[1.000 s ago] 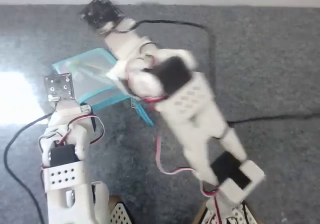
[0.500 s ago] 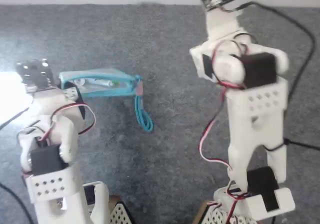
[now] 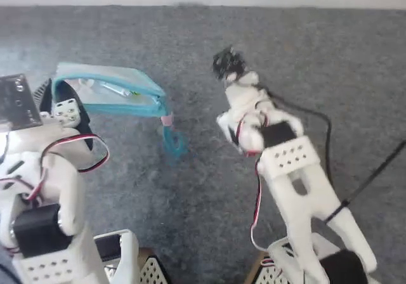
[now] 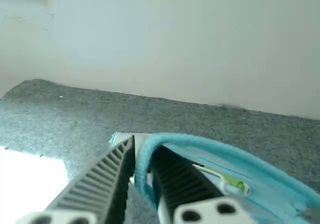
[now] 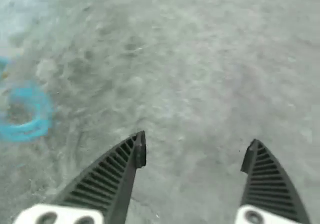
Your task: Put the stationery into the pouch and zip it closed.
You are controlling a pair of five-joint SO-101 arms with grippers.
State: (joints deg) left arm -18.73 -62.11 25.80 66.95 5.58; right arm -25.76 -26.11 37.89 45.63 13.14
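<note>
clamps the left pincer [image 4: 142,151] tight on the teal rim of the pouch [image 3: 120,81], seemingly tipped up off the grey tabletop [image 3: 190,220], stationery [image 4: 227,184] inside. holds the right pincer [image 5: 195,151] wide open and empty above the tabletop, near the pouch's blue wrist loop [image 5: 22,116].

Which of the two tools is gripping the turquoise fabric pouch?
The left tool, shut on the turquoise fabric pouch rim; the right tool hangs open over grey carpet.

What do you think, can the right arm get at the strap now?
Probably yes: the right pincer is open above bare carpet, and the strap at the pouch's end sits nearby with nothing between them.
</note>
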